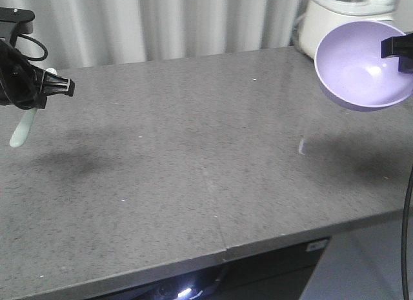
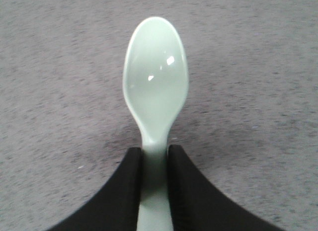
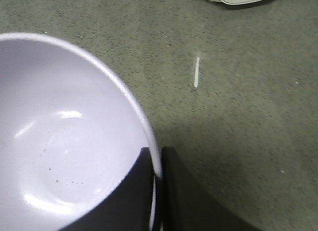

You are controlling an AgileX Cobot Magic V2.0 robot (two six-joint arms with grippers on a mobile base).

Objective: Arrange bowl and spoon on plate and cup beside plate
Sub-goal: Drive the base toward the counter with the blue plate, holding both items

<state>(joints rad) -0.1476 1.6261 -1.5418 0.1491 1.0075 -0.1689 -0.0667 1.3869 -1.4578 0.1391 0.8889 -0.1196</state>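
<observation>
While the left fingers pinch the spoon by its handle, it hangs in the air over the left edge of the counter. The right fingers grip the rim of the bowl. It is tipped up in the air over the far right corner, near a white machine. A small label under the front edge is too tiny to read.

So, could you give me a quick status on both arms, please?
Left gripper shut on spoon, off the table. Right gripper shut on bowl rim, bowl aloft, tilted. Plate and cup not in view.
</observation>
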